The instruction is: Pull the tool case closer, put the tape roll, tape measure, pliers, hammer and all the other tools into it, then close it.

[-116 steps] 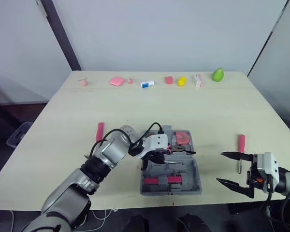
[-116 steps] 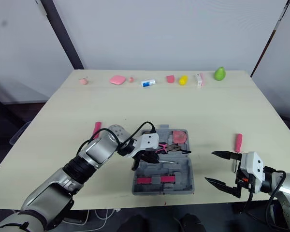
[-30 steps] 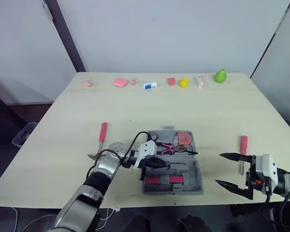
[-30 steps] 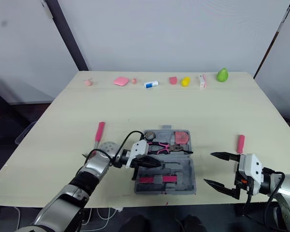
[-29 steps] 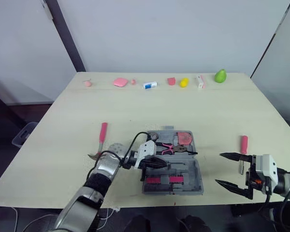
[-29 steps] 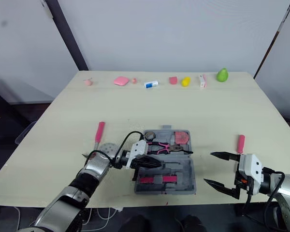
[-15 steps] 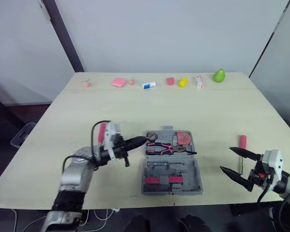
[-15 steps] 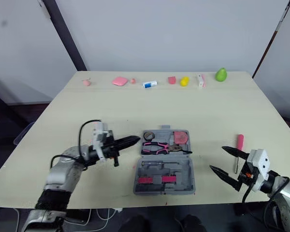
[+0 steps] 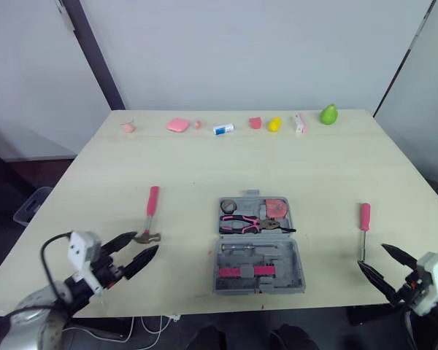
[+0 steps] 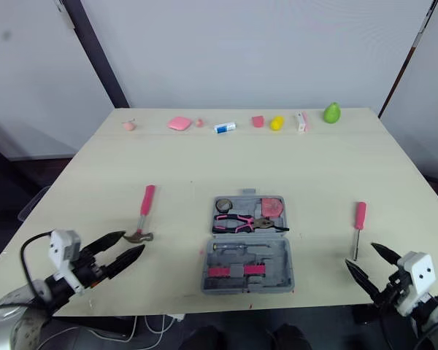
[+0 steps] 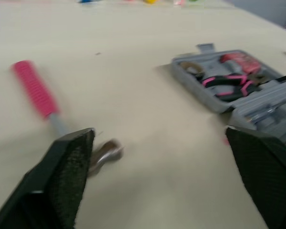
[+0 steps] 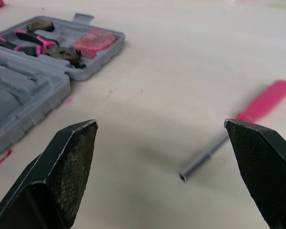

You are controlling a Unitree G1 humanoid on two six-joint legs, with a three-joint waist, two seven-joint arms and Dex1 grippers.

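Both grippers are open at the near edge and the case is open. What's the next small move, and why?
Probably ease the left gripper forward over the hammer: it lies on the table left of the tool case, its head just ahead of the open fingers. The screwdriver by the right gripper also waits outside.

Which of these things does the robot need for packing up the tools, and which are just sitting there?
For the job: tool case, pliers already inside it, hammer, screwdriver.

Just lying about, along the far edge of the table: green pear, small yellow thing, flat pink thing, blue-and-white tube.
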